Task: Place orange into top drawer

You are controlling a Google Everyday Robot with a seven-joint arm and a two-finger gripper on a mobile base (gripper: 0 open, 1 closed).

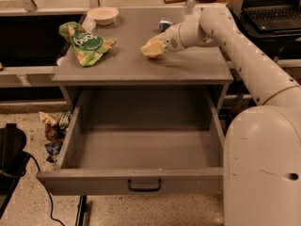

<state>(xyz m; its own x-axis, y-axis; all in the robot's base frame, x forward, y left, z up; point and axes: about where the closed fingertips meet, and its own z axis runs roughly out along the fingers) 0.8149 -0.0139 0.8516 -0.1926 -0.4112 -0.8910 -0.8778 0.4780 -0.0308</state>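
Note:
My gripper [153, 48] hovers low over the middle of the grey countertop [127, 65], its pale yellow tip pointing left toward the green bag. The orange is between my gripper's fingers, partly hidden by them. The top drawer [141, 147] is pulled fully open below the countertop. It is wide, shallow and grey inside, with nothing in it. Its dark bar handle [144, 186] sits centred on the front panel. My white arm [244, 55] reaches in from the right across the countertop's back right corner.
A green snack bag [84, 42] lies on the countertop's left side. A white bowl [102, 14] stands at the back left. A crushed blue-silver can [164, 23] sits behind my wrist. A laptop [273, 6] is at the far right. Litter [54, 126] lies on the floor at left.

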